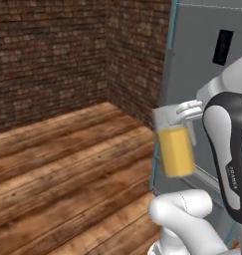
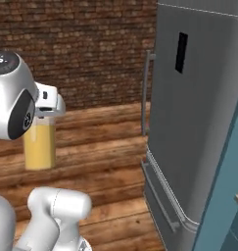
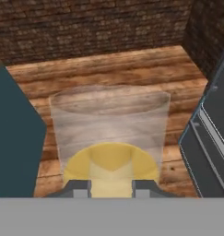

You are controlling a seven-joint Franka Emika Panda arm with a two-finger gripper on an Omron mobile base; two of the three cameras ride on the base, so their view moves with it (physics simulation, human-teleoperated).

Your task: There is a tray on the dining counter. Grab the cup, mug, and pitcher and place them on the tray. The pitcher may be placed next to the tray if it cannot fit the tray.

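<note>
The pitcher is a clear glass cylinder with orange-yellow liquid in its lower part. It hangs upright in the air above the wooden floor. My gripper is shut on the pitcher near its rim. In the hand view the pitcher stands right in front of the gripper, with a dark fingertip on each side of it. The tray, the cup, the mug and the dining counter are out of view.
A tall grey fridge stands close on the right. A teal cabinet side is nearby. Wooden floor reaches to the brick wall.
</note>
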